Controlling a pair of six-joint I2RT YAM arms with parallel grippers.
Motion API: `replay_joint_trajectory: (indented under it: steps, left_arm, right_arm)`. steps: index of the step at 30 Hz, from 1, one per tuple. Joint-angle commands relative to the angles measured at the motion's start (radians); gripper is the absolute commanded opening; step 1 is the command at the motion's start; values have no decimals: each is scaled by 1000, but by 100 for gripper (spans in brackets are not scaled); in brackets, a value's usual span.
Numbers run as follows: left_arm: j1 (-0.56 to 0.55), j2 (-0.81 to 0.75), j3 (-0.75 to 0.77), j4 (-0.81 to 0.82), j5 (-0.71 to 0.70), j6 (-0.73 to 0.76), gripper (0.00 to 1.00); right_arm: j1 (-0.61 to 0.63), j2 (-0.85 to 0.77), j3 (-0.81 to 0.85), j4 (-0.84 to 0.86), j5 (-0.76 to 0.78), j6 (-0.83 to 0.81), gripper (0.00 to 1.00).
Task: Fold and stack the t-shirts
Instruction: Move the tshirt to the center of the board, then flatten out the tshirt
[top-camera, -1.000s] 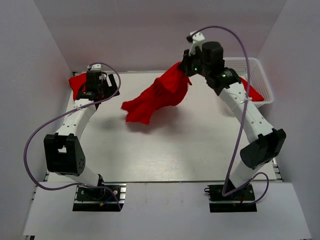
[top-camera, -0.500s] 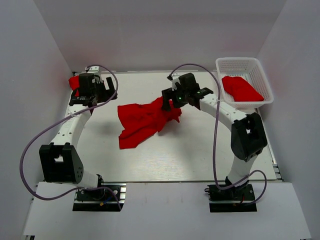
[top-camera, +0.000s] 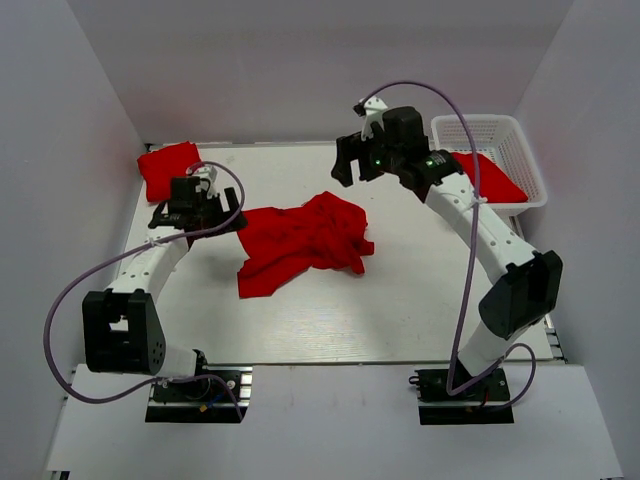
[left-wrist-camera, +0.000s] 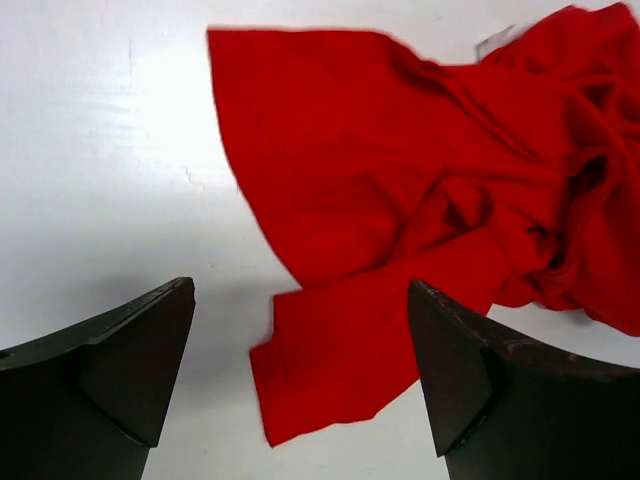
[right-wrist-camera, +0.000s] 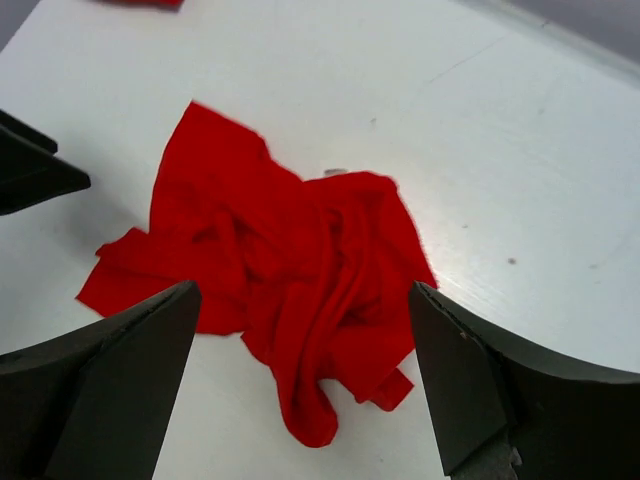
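Risk of a multi-layer pinch: t-shirt (top-camera: 305, 238) lies crumpled at frame centre, left gripper (left-wrist-camera: 297, 305) and right gripper (right-wrist-camera: 300, 300) both spread wide, holding nothing.

white arms (top-camera: 150, 262), black joints, purple cables (top-camera: 466, 300), seemingly green lights (top-camera: 378, 157).

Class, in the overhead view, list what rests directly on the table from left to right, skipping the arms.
folded shirt → crumpled shirt → basket
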Motion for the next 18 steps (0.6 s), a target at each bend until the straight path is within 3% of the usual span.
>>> replay_joint_trajectory:
  steps: [1, 5, 11, 18]
  left_arm:
    - [2, -59, -39, -21, -49, -83, 96]
    - [26, -59, -65, -78, -170, -201, 96]
    - [72, -82, 13, -216, -313, -356, 96]
    - [157, -91, 51, -273, -370, -377, 99]
  right_arm:
    - [31, 46, -33, -3, -107, -26, 90]
    - [142, 81, -39, -12, -123, -149, 90]
    - [337, 156, -39, 14, -83, -223, 90]
    - [497, 264, -85, 95, 27, -299, 90]
